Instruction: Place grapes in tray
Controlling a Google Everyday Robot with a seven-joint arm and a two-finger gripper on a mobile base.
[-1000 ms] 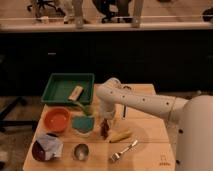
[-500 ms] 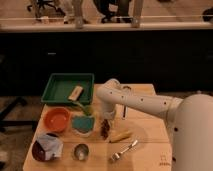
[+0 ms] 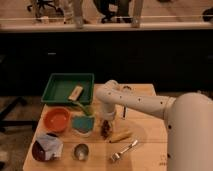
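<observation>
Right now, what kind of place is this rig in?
Probably an office or lab test area: wheeled office chairs behind a rail, and a wooden table staged with a green tray, orange bowl and grapes. The gripper hangs close over the grapes.

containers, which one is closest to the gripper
The small teal container, right beside the gripper, which hangs just above the grapes. The orange bowl and green tray lie farther off.
</observation>
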